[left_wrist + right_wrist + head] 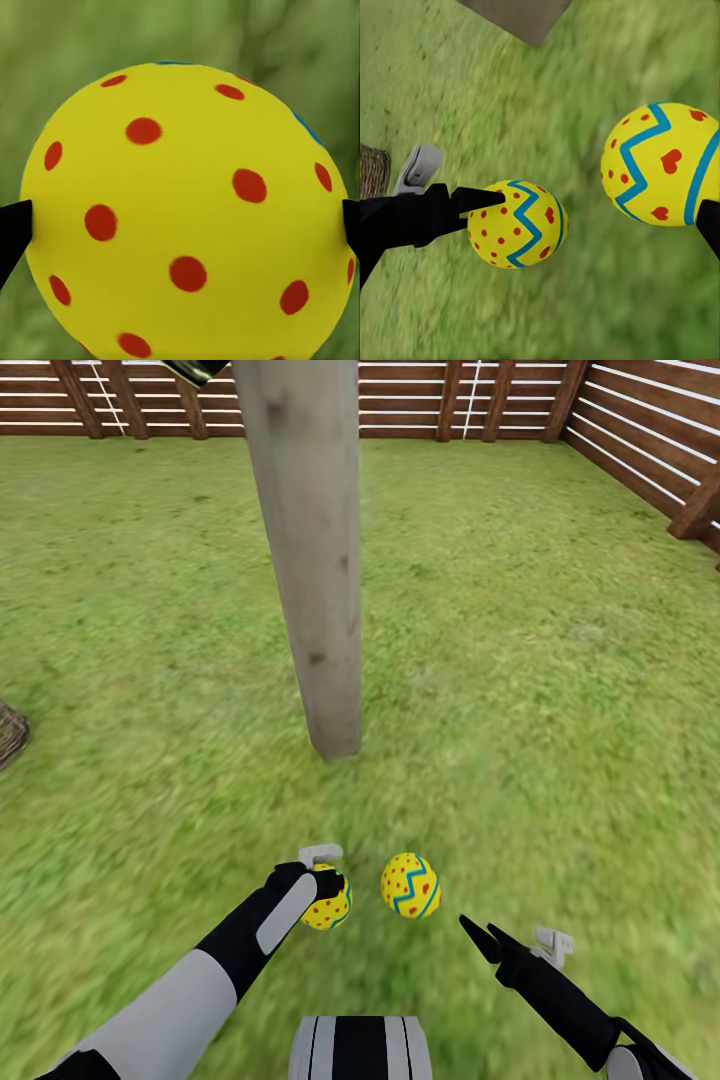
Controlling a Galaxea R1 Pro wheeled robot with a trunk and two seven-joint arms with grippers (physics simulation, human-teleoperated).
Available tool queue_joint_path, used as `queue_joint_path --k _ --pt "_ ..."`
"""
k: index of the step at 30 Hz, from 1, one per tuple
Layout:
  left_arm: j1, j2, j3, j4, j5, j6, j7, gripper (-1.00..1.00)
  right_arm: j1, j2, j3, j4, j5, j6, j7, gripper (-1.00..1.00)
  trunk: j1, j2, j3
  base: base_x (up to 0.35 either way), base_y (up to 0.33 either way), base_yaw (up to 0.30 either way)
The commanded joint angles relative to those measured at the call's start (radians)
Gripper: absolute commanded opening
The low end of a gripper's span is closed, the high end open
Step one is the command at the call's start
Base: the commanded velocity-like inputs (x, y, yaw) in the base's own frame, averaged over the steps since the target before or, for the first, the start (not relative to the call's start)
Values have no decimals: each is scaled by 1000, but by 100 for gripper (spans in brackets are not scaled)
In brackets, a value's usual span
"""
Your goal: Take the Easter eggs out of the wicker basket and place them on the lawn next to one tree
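head: our left gripper (322, 885) clamps an Easter egg (330, 905) low by the tree (310, 560), second egg (410, 885) on the lawn (520, 690), right gripper (478, 938) apart, empty | left wrist: egg (184, 210) pinched between fingertips (11, 229) | right wrist: both eggs (517, 223) (664, 165) near trunk | step: placing; next release, fetch third from basket (10, 732)

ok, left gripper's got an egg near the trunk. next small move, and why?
Probably lower the left gripper to the lawn and open it. Its fingers clamp an egg close to the tree trunk, where another egg already lies, so releasing here looks sensible. The right gripper is open and empty.
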Motion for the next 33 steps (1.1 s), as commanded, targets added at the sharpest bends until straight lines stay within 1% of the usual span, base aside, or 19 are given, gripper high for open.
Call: queue_joint_path --k 1,9,12,15,21,29,31,33 --pt "0 0 -3 -2 10 0 10 -100 0 1 -2 -1 -6 7 1 100 0 0 -1 82 0 0" --pt "0 1 -3 -7 10 -1 10 -100 1 1 -4 -1 -6 5 3 100 0 0 -1 13 0 0" --pt "0 1 -4 -13 10 -1 10 -100 4 -2 -15 -1 -15 3 11 100 1 -1 -12 0 0 0" --pt "0 2 -7 -15 10 -1 10 -100 6 -3 -18 -1 -19 3 13 100 1 -1 -12 0 0 0" --pt "0 2 -8 -15 10 -1 10 -100 6 -4 -18 -1 -20 3 14 100 4 -2 -35 0 0 0" --pt "0 2 -8 -16 10 -1 10 -100 6 -4 -17 -1 -20 4 14 100 4 -2 -35 0 0 0" --pt "0 2 -8 -16 10 -1 10 -100 6 -4 -17 -1 -20 4 14 100 5 -3 -43 0 0 0" --pt "0 2 -8 -16 10 -1 10 -100 6 -4 -17 -1 -20 4 14 100 5 -3 -43 0 0 0"
